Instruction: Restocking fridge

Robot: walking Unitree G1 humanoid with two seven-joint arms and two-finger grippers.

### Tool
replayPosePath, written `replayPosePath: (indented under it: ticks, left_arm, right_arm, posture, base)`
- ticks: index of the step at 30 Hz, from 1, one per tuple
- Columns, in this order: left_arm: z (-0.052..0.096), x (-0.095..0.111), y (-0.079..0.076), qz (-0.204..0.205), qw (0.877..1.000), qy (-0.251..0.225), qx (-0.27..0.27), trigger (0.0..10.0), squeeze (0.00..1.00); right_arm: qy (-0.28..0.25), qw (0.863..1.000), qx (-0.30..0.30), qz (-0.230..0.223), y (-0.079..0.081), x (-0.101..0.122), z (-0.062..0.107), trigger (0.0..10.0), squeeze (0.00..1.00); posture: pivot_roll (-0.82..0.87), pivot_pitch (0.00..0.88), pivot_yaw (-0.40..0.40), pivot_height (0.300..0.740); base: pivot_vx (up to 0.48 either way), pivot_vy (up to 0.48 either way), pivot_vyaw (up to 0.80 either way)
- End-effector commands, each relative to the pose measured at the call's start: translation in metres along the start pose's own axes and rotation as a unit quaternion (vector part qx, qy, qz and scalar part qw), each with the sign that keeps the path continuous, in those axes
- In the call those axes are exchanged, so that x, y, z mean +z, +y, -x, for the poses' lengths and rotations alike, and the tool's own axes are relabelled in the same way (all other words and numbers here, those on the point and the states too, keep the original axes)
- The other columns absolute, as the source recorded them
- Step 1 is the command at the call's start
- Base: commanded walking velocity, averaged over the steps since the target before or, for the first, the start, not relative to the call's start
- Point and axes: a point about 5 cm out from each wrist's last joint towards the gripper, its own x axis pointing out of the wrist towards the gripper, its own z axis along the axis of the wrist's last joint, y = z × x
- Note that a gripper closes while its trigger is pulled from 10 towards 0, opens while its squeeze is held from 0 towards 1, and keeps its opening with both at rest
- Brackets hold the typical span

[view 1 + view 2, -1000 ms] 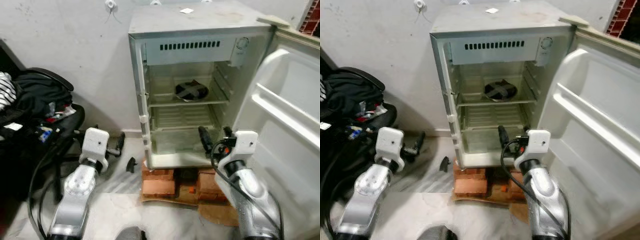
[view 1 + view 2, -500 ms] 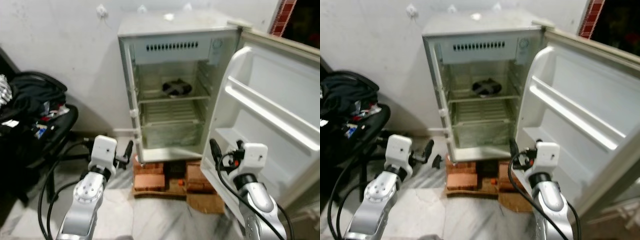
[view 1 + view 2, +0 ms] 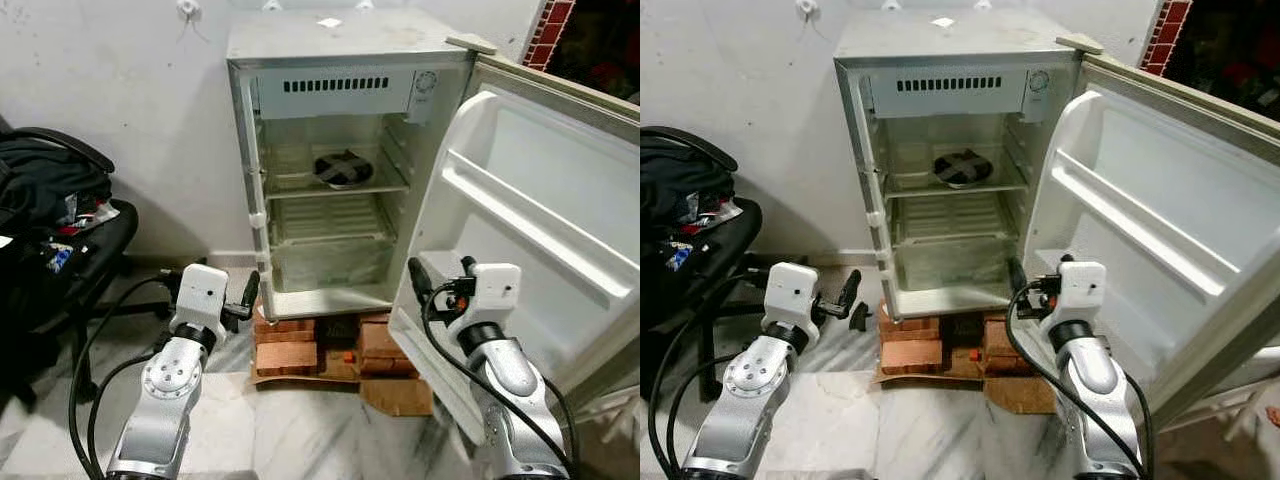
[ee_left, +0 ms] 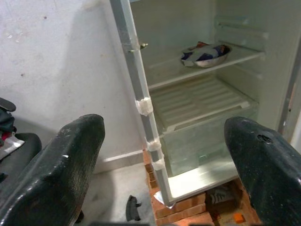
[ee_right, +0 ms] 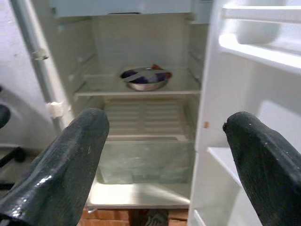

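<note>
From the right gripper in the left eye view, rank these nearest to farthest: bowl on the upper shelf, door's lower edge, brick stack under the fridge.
From the right gripper:
1. Door's lower edge, just beside and below it.
2. Brick stack, lower down, under the fridge.
3. Bowl, deep on the upper shelf.

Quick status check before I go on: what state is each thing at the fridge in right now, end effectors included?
Fridge: upright on bricks, interior unlit.
Fridge door: swung wide open, its shelves bare.
Bowl: on the upper shelf, covered with crossed tape or bands.
Lower shelf: bare.
Left end effector: open, holding nothing.
Right end effector: open, holding nothing.
Chair: piled with clothes.
</note>
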Motion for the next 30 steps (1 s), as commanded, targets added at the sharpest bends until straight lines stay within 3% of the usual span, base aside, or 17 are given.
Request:
replayPosePath:
  ticks: [1,9,30]
  left_arm:
    - [0.001,-0.004,0.004,-0.004,1.0,0.005,0.005,10.0,0.0]
    - [0.007,-0.008,-0.003,0.014,1.0,0.016,0.007,10.0,0.0]
    - [0.003,-0.004,-0.002,0.014,1.0,0.011,0.005,10.0,0.0]
  right_arm:
    - [0.004,1.0,0.005,0.008,-0.001,-0.001,0.002,10.0,0.0]
    - [0.013,1.0,0.002,0.007,-0.002,-0.007,0.004,10.0,0.0]
    - [0.007,1.0,0.005,0.004,0.001,-0.005,-0.005,10.0,0.0]
  posture:
    - [0.05,0.0,-0.012,0.74]
    - [0.05,0.0,-0.016,0.74]
    - [0.05,0.0,-0.002,0.74]
  base:
    - [0.0,0.0,0.0]
    - [-0.065,0.0,0.0]
    - [-0.362,0.0,0.0]
